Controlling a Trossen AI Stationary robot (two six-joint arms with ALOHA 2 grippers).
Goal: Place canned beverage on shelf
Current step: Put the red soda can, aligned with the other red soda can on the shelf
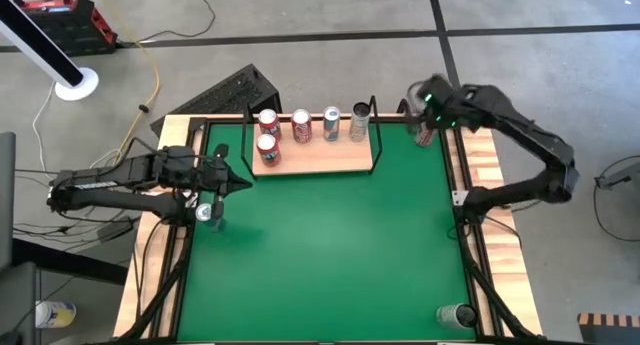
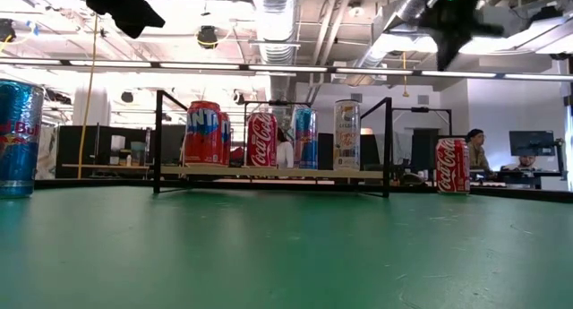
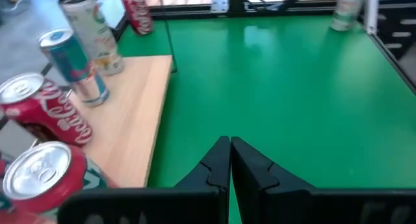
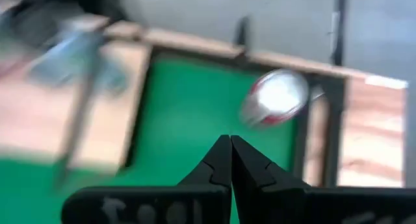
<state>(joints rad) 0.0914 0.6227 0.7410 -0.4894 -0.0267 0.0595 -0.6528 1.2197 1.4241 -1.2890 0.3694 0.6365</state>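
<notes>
The shelf (image 1: 320, 159), a light-wood board with thin black rod ends, stands on the green table (image 1: 330, 245) near its far edge and carries several upright cans (image 1: 301, 126). A red can (image 1: 424, 135) stands on its base on the green top at the far right corner. My right gripper (image 1: 411, 105) hovers shut above and just beside it; in the right wrist view the can (image 4: 276, 97) lies ahead of the fingertips (image 4: 229, 141). My left gripper (image 1: 246, 184) is shut and stays above the table, off the shelf's left end, with nothing between its fingers (image 3: 229, 143).
A blue can (image 1: 205, 213) stands on the table near its left edge, large in the low view (image 2: 18, 139). Another can (image 1: 455, 315) stands at the near right corner. The green middle of the table lies bare. Wooden rails (image 1: 490, 175) border the top.
</notes>
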